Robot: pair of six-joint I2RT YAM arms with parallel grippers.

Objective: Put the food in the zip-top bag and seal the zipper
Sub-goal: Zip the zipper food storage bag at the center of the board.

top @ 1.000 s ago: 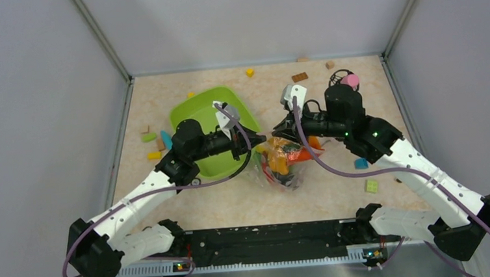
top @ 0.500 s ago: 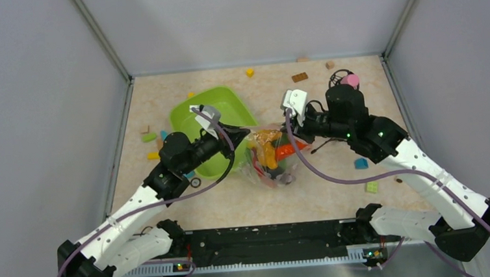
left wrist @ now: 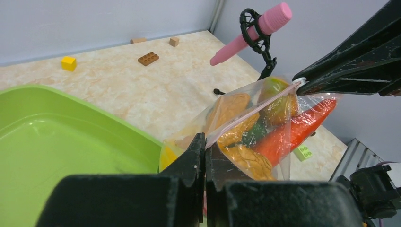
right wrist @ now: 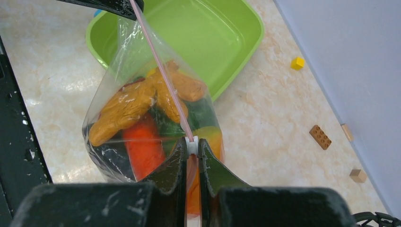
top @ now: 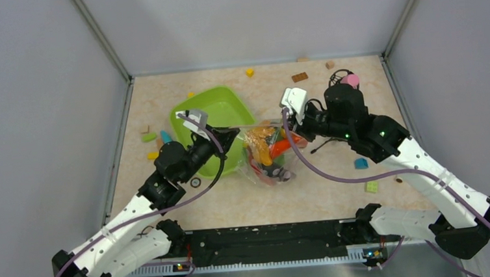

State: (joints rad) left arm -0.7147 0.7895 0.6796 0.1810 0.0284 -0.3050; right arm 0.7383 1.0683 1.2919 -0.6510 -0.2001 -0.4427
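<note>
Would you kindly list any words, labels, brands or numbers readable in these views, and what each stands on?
None can be read. The zip-top bag, the green tray, the brown block and the pink tool show no print, and nothing else in view shows legible lettering.

Your beige marbled worktop (top: 234, 204) carries a lime-green tray (top: 217, 104), under and beyond your left pincer (top: 233, 133), with small blocks (top: 149, 137) to its left. Beyond your right pincer (top: 289, 129) lie a yellow block (top: 249, 72), a brown brick (top: 300, 77) and a pink-handled whisk (top: 350, 79). To its right lie a teal block (top: 361, 163) and a green block (top: 371, 186).
</note>
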